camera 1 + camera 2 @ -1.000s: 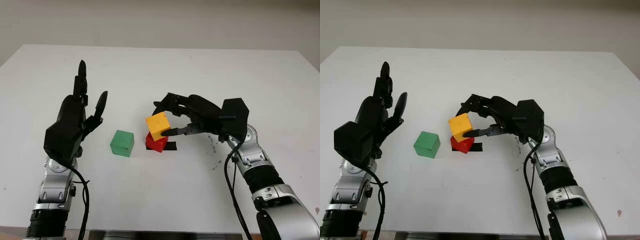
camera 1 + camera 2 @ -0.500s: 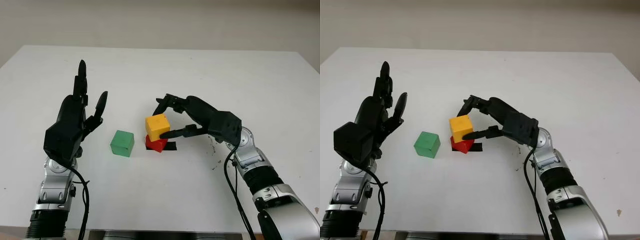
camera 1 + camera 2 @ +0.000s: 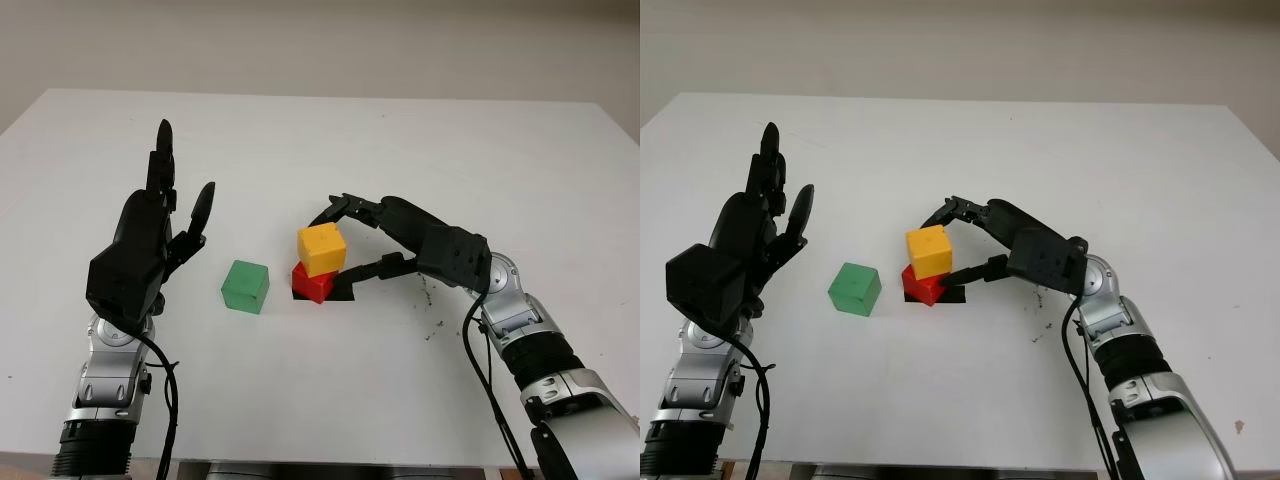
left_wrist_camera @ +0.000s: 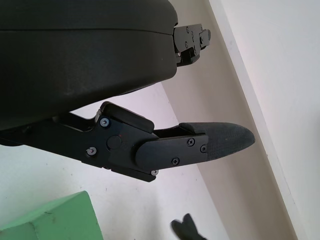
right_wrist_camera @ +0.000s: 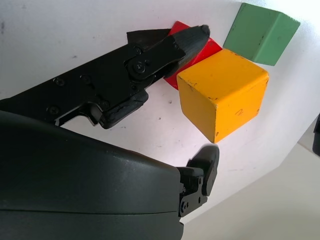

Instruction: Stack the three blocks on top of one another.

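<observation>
A yellow block (image 3: 322,250) sits on top of a red block (image 3: 312,284) near the table's middle, turned a little askew. My right hand (image 3: 338,243) is open around the yellow block from the right, and its fingertips (image 5: 207,165) stand a small gap off the block's faces. The lower finger (image 5: 165,52) reaches to the red block's right side. A green block (image 3: 245,286) lies alone on the table left of the stack. My left hand (image 3: 150,250) is open and raised upright, left of the green block (image 4: 50,222).
A small black tape mark (image 3: 342,293) lies on the white table (image 3: 400,150) under and beside the red block. Faint dark specks (image 3: 432,325) mark the surface near my right forearm. The table's front edge runs along the bottom.
My right hand has let go of the yellow block and pulled back slightly to the right. The yellow block now rests on the red one. The left hand has not moved.
</observation>
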Controlling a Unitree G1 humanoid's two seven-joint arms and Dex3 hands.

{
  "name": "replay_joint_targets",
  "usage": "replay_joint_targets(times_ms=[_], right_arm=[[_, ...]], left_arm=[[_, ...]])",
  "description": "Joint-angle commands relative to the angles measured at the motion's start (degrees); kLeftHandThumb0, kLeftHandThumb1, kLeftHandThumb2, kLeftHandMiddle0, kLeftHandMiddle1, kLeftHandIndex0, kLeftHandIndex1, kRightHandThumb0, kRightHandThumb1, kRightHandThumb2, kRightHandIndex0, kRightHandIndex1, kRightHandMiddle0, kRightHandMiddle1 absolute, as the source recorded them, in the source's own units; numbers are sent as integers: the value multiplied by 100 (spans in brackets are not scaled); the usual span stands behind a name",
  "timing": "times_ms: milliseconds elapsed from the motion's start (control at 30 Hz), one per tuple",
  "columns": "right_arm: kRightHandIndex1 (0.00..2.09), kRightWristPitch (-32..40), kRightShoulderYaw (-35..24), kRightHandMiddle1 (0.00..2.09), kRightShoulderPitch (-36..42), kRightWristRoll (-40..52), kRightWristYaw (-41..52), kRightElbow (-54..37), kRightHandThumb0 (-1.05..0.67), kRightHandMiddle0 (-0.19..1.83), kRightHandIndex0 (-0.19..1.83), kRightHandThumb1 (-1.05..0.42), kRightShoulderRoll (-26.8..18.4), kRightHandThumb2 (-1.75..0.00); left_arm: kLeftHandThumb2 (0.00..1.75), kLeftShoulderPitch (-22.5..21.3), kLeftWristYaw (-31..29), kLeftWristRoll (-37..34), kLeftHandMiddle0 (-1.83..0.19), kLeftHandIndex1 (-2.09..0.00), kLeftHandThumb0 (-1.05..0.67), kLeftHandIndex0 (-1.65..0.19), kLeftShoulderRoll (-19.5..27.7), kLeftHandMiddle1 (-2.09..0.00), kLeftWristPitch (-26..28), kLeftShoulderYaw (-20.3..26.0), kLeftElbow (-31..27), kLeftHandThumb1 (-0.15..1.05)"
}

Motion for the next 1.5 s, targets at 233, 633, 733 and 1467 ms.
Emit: replay_joint_targets(times_ms=[233,633,733,1467], right_arm=[[0,-77,3,2,431,192,429,-1026,-92,-19,-19,-84,-330,-6],[0,-45,-1048,0,1106,1389,-946,-1595,-91,-19,-19,-104,483,-52],[0,-5,-1318,0,1213,1769,-1195,-1595,-83,-19,-19,-105,730,-63],[0,1503,-2109,1,1936,2695,-1858,-2178,-77,-19,-19,-105,1286,-62]], left_arm=[[54,-1,-22,-37,15,-5,-75,16,20,-5,-34,21,-64,105],[53,-35,32,102,16,-5,-76,15,183,-5,-159,67,29,105],[54,-47,55,371,10,-8,-75,10,436,-7,-249,69,82,105],[5,-407,-2112,1575,14,-7,-77,-30,2790,-4,109,-560,-625,96]])
